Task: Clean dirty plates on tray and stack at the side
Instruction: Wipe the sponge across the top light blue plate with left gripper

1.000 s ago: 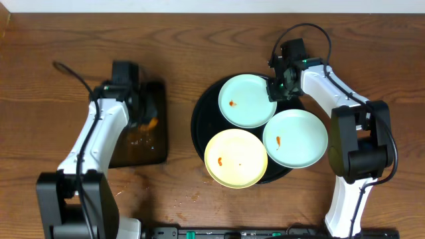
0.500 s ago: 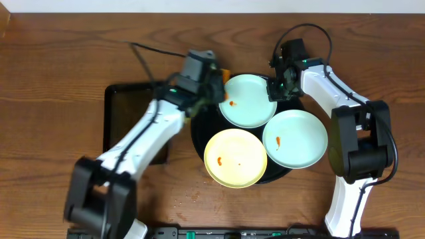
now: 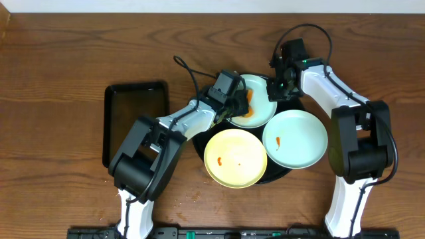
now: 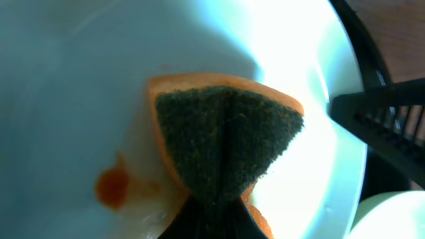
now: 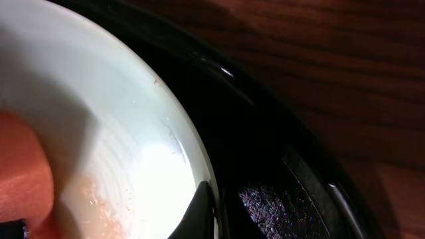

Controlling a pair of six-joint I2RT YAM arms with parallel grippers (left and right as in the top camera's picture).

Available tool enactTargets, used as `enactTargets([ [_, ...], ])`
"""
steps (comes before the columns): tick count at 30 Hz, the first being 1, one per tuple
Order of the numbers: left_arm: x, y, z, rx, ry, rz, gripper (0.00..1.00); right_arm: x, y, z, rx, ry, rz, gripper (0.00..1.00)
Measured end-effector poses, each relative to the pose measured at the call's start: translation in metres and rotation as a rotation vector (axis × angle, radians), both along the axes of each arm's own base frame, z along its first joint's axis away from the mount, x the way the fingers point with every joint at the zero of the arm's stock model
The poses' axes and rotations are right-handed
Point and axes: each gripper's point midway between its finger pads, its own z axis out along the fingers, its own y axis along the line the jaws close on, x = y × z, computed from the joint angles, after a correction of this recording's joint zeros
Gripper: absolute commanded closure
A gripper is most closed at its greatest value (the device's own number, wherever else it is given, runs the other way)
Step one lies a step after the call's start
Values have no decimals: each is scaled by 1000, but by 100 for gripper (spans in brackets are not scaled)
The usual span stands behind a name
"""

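The round black tray [image 3: 273, 174] holds three plates. The back mint plate [image 3: 260, 89] is smeared orange-red [image 4: 111, 186]. My left gripper [image 3: 240, 106] is shut on an orange sponge [image 4: 226, 143] with a dark green scouring face, pressed onto this plate beside the smear. My right gripper [image 3: 276, 89] is shut on the same plate's right rim [image 5: 199, 166], one finger inside and one outside. The yellow plate [image 3: 236, 158] and the right mint plate [image 3: 295, 137] each bear small orange marks.
A smaller rectangular black tray [image 3: 136, 123] lies at the left on the wooden table. Orange crumbs dot the table in front of the yellow plate [image 3: 192, 196]. My right finger shows at the edge of the left wrist view [image 4: 392, 119].
My left arm swung right from the rectangular tray with the sponge and set it on the back mint plate. The right gripper has not moved.
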Motion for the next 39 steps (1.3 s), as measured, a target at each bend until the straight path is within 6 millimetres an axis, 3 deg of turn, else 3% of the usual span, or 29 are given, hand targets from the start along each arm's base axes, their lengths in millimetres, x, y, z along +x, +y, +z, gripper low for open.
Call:
enactTargets([
  [5, 2, 15, -4, 104, -12, 9, 93, -1, 0, 0, -1, 3, 0, 99],
  [13, 18, 62, 0, 440, -124, 31, 93, -7, -1, -1, -2, 28, -2, 99],
  [24, 32, 88, 46, 835, -248, 27, 93, -11, 2, -1, 1, 43, 0, 99],
  [31, 15, 110, 61, 876, -176, 51, 93, -11, 1, -1, -1, 44, -4, 99],
  [34, 2, 123, 82, 817, -121, 74, 93, -11, 1, -1, -2, 45, -4, 99],
  [39, -16, 172, 118, 698, 7, 167, 93, -12, 1, -1, -3, 46, -4, 99],
])
